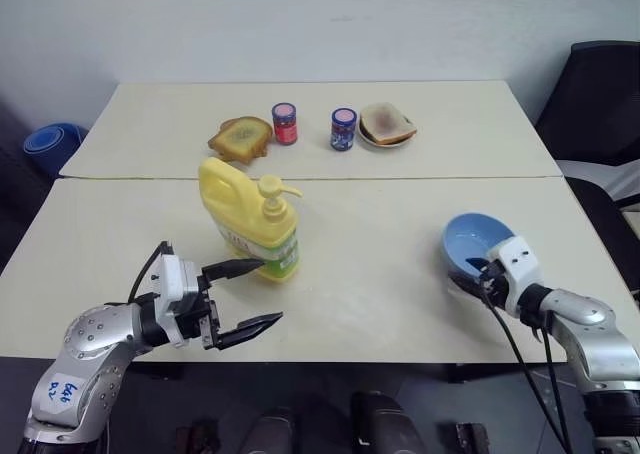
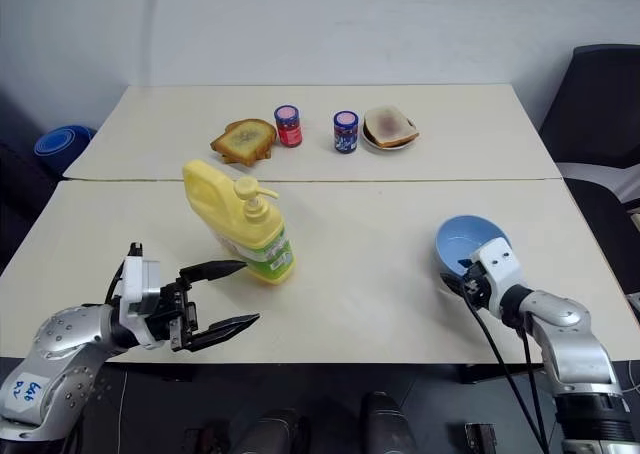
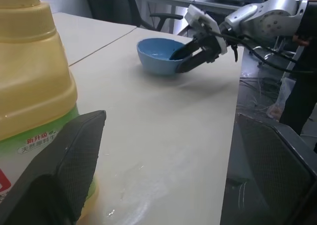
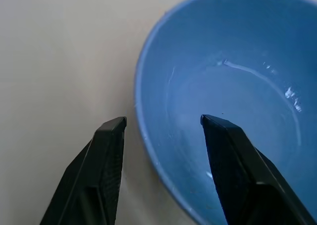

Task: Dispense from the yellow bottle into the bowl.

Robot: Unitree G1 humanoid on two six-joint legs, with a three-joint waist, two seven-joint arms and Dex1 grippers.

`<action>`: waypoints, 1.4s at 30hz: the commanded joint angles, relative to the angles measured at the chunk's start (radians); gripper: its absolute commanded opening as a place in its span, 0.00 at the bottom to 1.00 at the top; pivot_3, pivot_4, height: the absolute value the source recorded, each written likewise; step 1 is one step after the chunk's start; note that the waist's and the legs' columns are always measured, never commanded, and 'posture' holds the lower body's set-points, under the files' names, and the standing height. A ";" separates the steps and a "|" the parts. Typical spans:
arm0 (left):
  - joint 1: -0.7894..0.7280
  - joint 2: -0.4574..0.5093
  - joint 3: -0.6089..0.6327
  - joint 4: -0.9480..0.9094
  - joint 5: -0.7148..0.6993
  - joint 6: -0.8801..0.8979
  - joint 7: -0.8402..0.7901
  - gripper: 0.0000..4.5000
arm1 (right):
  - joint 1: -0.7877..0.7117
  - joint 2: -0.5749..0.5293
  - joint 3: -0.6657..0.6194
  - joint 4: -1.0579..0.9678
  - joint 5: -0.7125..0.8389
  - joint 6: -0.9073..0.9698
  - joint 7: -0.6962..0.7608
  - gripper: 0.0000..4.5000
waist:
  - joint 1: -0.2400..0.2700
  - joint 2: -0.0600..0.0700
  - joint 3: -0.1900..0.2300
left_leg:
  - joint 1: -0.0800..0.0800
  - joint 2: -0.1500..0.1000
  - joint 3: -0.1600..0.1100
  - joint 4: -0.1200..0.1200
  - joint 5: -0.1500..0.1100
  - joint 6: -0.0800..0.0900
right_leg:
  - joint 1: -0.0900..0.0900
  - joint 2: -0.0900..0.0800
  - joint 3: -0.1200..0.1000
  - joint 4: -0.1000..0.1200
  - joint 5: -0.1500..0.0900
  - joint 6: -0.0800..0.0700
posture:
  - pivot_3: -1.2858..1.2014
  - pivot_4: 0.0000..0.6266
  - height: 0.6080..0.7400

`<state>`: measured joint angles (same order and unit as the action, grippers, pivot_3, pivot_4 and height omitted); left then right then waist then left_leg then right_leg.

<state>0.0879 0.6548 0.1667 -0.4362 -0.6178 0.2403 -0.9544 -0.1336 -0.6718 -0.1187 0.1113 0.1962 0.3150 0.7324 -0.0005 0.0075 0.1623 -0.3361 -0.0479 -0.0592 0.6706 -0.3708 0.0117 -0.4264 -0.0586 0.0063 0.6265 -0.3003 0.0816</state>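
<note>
the yellow bottle (image 1: 250,219) stands upright left of centre in the head view, the spread left gripper (image 1: 243,296) just below it, apparently lined up to steady it. at right, the right gripper (image 4: 163,123) straddles the light-blue bowl (image 1: 468,240) rim, jaws parted, not pinching.

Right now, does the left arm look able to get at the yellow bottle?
Probably yes. The left gripper is open and sits just in front of the yellow bottle, one finger already beside its labelled base. Nothing stands between them on the table.
</note>
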 commanded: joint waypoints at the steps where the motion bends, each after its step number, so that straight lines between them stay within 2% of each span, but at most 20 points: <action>1: -0.008 0.011 0.012 -0.022 -0.010 0.004 -0.006 1.00 | -0.034 -0.009 0.001 0.035 -0.015 -0.075 0.018 0.44 | 0.000 0.000 0.000 | 0.000 0.000 0.000 0.000 0.000 0.000 | 0.000 0.000 0.000 0.000 0.000 0.000 | 0.52 0.24 1.00; 6: -0.006 0.012 0.030 -0.037 -0.032 0.024 0.003 1.00 | -0.069 -0.005 0.012 0.085 -0.045 -0.181 0.022 0.05 | 0.000 0.000 0.000 | 0.000 0.000 0.000 0.000 0.000 0.000 | 0.000 0.000 0.000 0.000 0.000 0.000 | 0.52 0.24 1.00; 7: -0.003 0.011 0.033 -0.043 -0.035 0.028 0.007 1.00 | -0.076 -0.007 0.015 0.091 -0.054 -0.209 0.025 0.01 | -0.001 0.000 0.000 | 0.000 0.000 0.000 0.000 0.000 0.000 | 0.000 0.000 0.000 0.000 0.000 0.000 | 0.52 0.24 1.00; 12: 0.017 -0.003 0.058 -0.075 -0.070 0.059 0.039 1.00 | -0.101 -0.019 0.033 0.095 -0.058 -0.285 0.075 0.01 | 0.000 0.000 0.000 | 0.000 0.000 0.000 0.000 0.000 0.000 | 0.000 0.000 0.000 0.000 0.000 0.000 | 0.52 0.24 1.00; 16: 0.058 0.037 0.171 -0.138 -0.259 0.190 0.078 1.00 | -0.115 -0.059 0.070 -0.048 0.002 -0.247 0.230 0.01 | -0.003 0.001 0.001 | -0.001 0.000 0.000 0.001 0.000 0.000 | -0.001 0.000 0.000 0.000 0.000 0.000 | 0.52 0.24 1.00; 20: 0.084 0.124 0.361 -0.169 -0.527 0.324 0.124 1.00 | -0.204 -0.148 0.138 -0.270 0.056 -0.029 0.338 0.01 | -0.004 0.002 0.003 | -0.001 0.001 0.000 0.001 0.000 0.000 | -0.001 0.000 0.000 0.001 0.000 0.000 | 0.52 0.24 1.00; 22: 0.021 0.171 0.413 -0.154 -0.601 0.355 0.178 1.00 | -0.293 -0.187 0.186 -0.377 0.105 0.119 0.395 0.01 | -0.001 0.002 0.005 | -0.001 0.001 0.000 0.003 0.000 0.000 | -0.001 0.000 0.000 0.002 0.000 0.000 | 0.52 0.24 1.00; 25: -0.134 0.197 0.379 -0.115 -0.573 0.348 0.254 0.87 | -0.427 -0.213 0.250 -0.464 0.150 0.282 0.443 0.00 | 0.011 0.001 0.005 | -0.002 0.001 -0.003 0.004 0.000 0.000 | 0.000 0.000 -0.003 0.000 0.000 0.000 | 0.52 0.24 1.00; 28: -0.288 0.184 0.281 -0.085 -0.493 0.337 0.297 0.67 | -0.540 -0.226 0.318 -0.500 0.149 0.351 0.487 0.00 | 0.022 0.000 0.005 | -0.003 0.000 -0.004 0.005 -0.001 0.000 | 0.000 0.000 -0.003 -0.001 0.000 0.000 | 0.52 0.24 1.00; 31: -0.437 0.138 0.152 -0.047 -0.403 0.320 0.310 0.47 | -0.638 -0.204 0.376 -0.505 0.133 0.382 0.499 0.00 | 0.024 0.000 0.005 | -0.009 -0.001 -0.004 0.009 -0.002 0.001 | -0.003 -0.001 -0.004 -0.002 0.000 0.000 | 0.52 0.24 1.00; 33: -0.509 0.106 0.094 -0.012 -0.340 0.300 0.311 0.35 | -0.678 -0.193 0.412 -0.508 0.121 0.388 0.502 0.00 | 0.022 -0.001 0.005 | -0.019 -0.002 -0.005 0.013 -0.002 0.001 | -0.012 -0.001 -0.004 0.001 0.001 0.002 | 0.52 0.24 1.00; 38: -0.637 0.030 -0.009 0.068 -0.202 0.267 0.325 0.00 | -0.733 -0.160 0.461 -0.524 0.086 0.374 0.487 0.00 | 0.017 -0.002 0.006 | -0.022 -0.003 -0.005 0.014 -0.001 0.000 | -0.018 -0.001 -0.005 0.002 0.001 0.002 | 0.52 0.24 1.00; 42: -0.668 0.006 -0.045 0.093 -0.161 0.286 0.315 0.00 | -0.743 -0.164 0.469 -0.538 0.079 0.373 0.497 0.00 | 0.009 -0.003 0.006 | -0.022 -0.003 -0.005 0.014 0.000 0.000 | -0.018 -0.001 -0.005 0.003 0.001 0.002 | 0.52 0.24 1.00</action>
<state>-0.5603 0.6616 0.1252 -0.3365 -0.7956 0.5330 -0.6347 -0.8539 -0.8290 0.3669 -0.3864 0.2740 0.6976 1.2260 0.0089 0.0042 0.1684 -0.3585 -0.0510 -0.0639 0.6851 -0.3709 0.0113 -0.4446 -0.0601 0.0017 0.6297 -0.2989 0.0840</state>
